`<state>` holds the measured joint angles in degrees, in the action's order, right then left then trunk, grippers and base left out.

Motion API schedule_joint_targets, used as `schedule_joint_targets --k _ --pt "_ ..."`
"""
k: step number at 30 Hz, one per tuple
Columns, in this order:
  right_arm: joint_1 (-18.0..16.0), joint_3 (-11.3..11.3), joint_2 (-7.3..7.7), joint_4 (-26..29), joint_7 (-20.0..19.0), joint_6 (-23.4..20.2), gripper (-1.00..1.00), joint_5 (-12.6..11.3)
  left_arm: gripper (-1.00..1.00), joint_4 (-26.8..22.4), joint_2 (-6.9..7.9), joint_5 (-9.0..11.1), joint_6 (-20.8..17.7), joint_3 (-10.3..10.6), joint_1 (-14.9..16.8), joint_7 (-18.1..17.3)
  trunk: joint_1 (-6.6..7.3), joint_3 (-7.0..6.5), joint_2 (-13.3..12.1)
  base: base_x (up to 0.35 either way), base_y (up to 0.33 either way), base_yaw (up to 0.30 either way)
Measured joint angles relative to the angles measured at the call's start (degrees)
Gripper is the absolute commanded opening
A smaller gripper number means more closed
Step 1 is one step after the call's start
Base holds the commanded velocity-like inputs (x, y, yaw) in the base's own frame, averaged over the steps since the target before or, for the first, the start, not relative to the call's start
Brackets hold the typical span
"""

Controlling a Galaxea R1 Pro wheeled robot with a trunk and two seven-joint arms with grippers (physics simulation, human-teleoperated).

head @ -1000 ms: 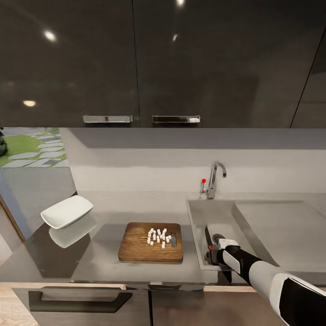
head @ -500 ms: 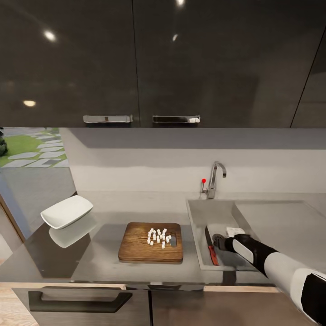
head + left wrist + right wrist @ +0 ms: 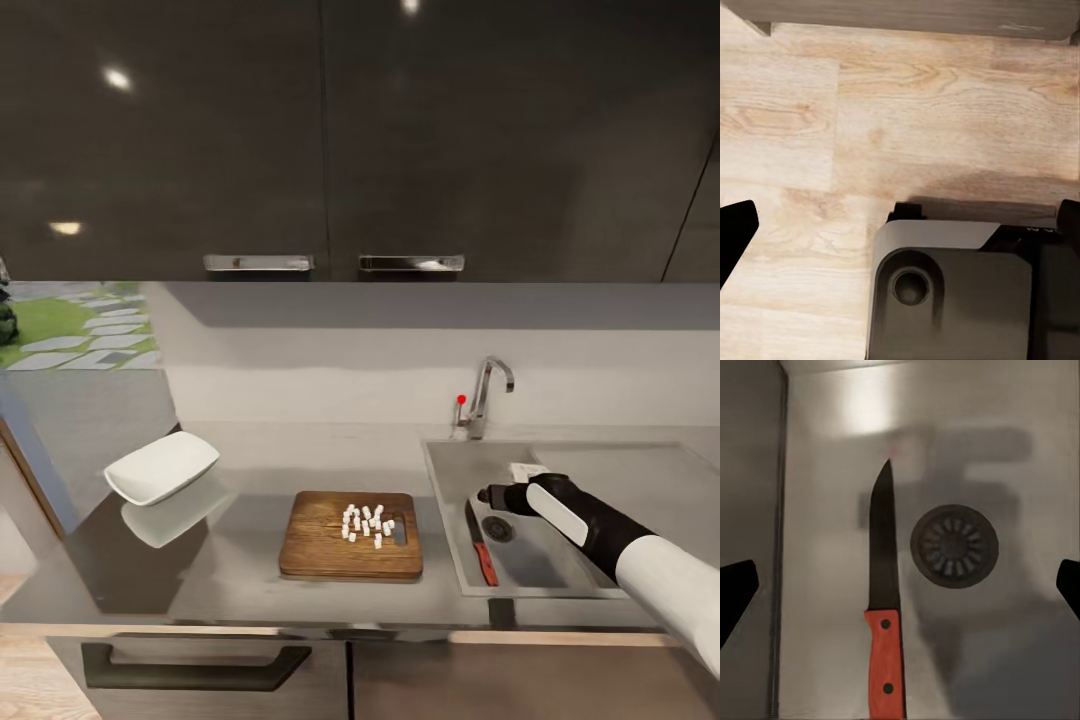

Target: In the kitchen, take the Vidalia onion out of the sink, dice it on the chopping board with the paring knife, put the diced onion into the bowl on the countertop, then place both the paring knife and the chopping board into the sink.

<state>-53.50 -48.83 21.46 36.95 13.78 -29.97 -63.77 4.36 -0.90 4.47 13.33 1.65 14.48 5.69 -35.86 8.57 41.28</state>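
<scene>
The paring knife (image 3: pixel 481 546) lies flat on the floor of the sink (image 3: pixel 446 520), near the left wall, red handle toward me. My right gripper (image 3: pixel 487 495) hovers open above it, beside the drain. In the right wrist view the paring knife (image 3: pixel 884 615) lies free next to the drain (image 3: pixel 954 545), with my fingertips (image 3: pixel 735 592) spread wide on either side. The chopping board (image 3: pixel 325 540) rests on the countertop (image 3: pixel 250 470) left of the sink, carrying the diced onion (image 3: pixel 366 523). The white bowl (image 3: pixel 161 467) stands at the far left. My left gripper (image 3: pixel 900 225) hangs open over the floor.
The chrome tap (image 3: pixel 488 392) with its red knob (image 3: pixel 461 399) stands behind the sink. A draining area (image 3: pixel 650 480) lies to the right of the basin. Dark wall cabinets (image 3: pixel 330 140) hang overhead. The left wrist view looks down on wooden floor (image 3: pixel 907 105) and the robot's base (image 3: pixel 952 292).
My right gripper has let go of the paring knife, which now lies in the sink, and has risen and drawn back. The head view has shifted slightly.
</scene>
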Motion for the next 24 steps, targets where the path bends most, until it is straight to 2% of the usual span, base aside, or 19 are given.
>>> schedule_joint_targets --k 4,9,24 --pt "0.0 0.01 0.0 0.01 0.06 0.0 1.0 0.03 1.0 0.04 0.04 0.0 0.91 0.0 0.0 0.0 0.0 0.0 0.0 0.0 0.252 0.0" --pt "-0.02 -0.01 -0.02 0.0 0.1 0.02 1.0 0.03 1.0 0.03 0.0 0.0 0.98 0.0 -0.01 -0.19 0.0 0.0 0.01 0.0 -0.002 0.0" --pt "-0.04 -0.11 -0.62 -0.02 0.2 0.06 1.0 0.03 1.0 0.01 -0.03 0.0 0.96 0.0 -0.02 -0.22 0.0 0.0 0.01 0.0 -0.305 0.0"
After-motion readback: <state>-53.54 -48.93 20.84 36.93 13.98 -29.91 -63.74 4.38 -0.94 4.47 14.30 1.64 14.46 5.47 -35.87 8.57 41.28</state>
